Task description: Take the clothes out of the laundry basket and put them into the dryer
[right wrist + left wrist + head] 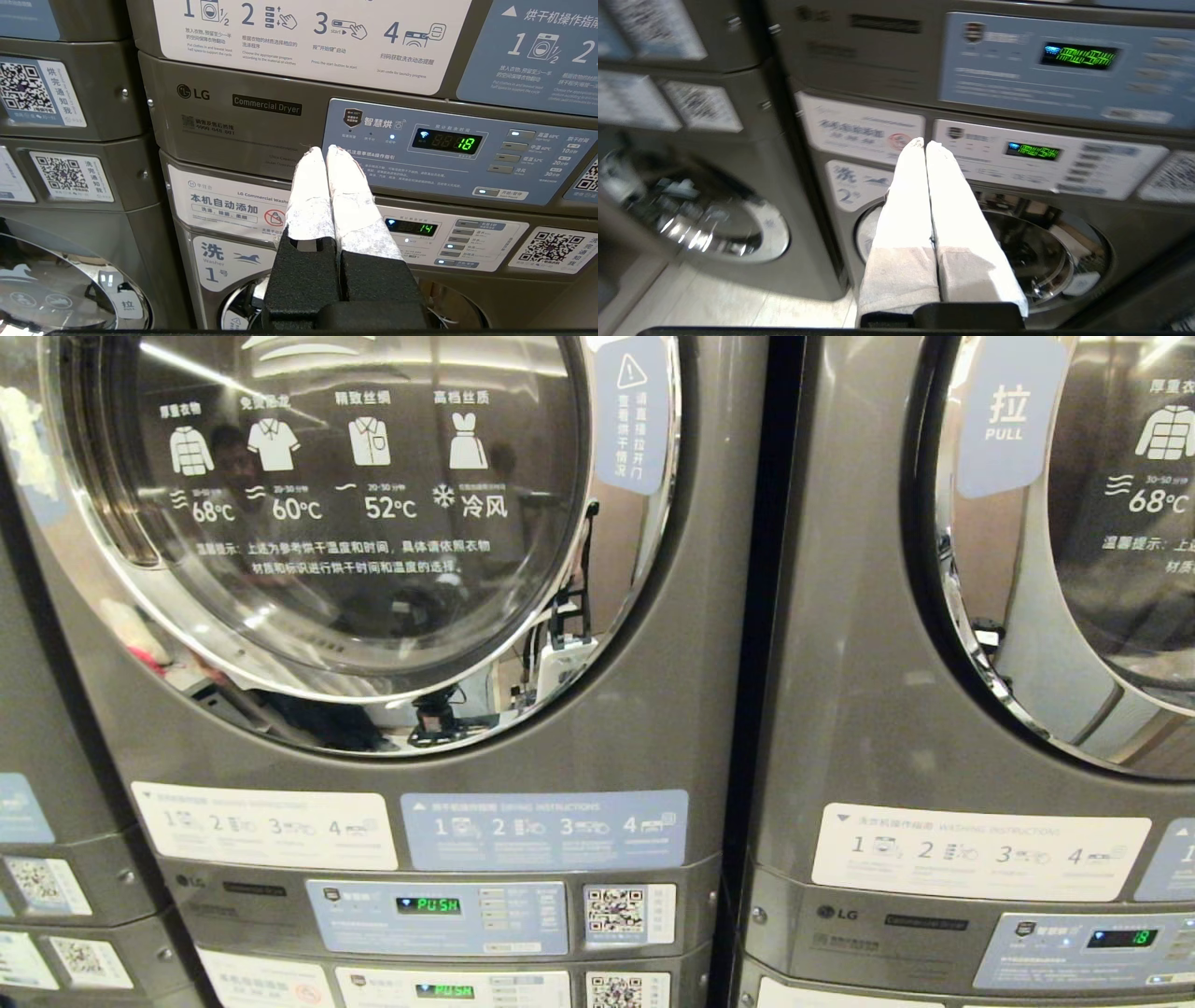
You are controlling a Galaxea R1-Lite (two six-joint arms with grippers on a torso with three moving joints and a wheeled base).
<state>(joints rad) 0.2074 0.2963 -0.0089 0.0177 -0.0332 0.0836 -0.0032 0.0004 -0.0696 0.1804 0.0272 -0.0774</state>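
Observation:
A grey dryer (653,728) fills the head view, and its round chrome-ringed glass door (355,523) is closed. No clothes and no laundry basket are in view. Neither arm shows in the head view. In the left wrist view, my left gripper (924,144) is shut with nothing in it. Its white-wrapped fingers (906,205) are pressed together and point at a washer's control strip (1031,151). My right gripper (324,150) is also shut and empty. It hangs in front of the control panel (448,144) of a stacked dryer.
A second dryer (934,728) stands to the right, its door (1074,551) marked PULL, with a dark gap (761,616) between the machines. Washers with round doors (1045,261) sit under the dryers. Pale floor tiles (714,308) show beside the left stack.

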